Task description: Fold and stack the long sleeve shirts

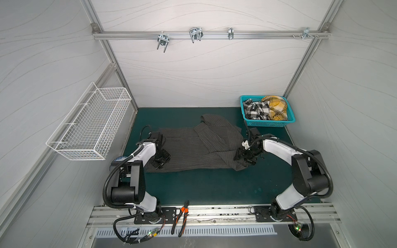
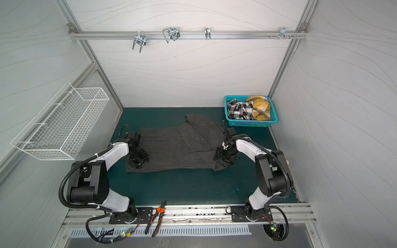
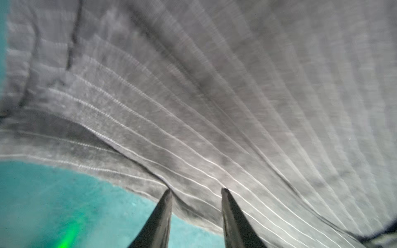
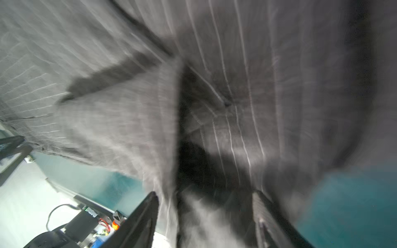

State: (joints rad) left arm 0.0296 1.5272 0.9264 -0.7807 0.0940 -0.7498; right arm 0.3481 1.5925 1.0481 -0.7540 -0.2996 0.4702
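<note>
Pressing shirt (image 1: 189, 150) hem with left gripper (image 3: 195, 190), narrowly parted; straddling right edge fold with right gripper (image 4: 205, 193), wide; open mat (image 1: 214, 184) nearside.

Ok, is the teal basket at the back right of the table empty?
No, the teal basket holds a black-and-white checked garment and a yellow plaid garment.

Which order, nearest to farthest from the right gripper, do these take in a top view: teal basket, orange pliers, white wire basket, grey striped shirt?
From the right gripper:
1. grey striped shirt, at its fingers.
2. teal basket, back right corner.
3. orange pliers, on the front rail.
4. white wire basket, on the left wall.
</note>
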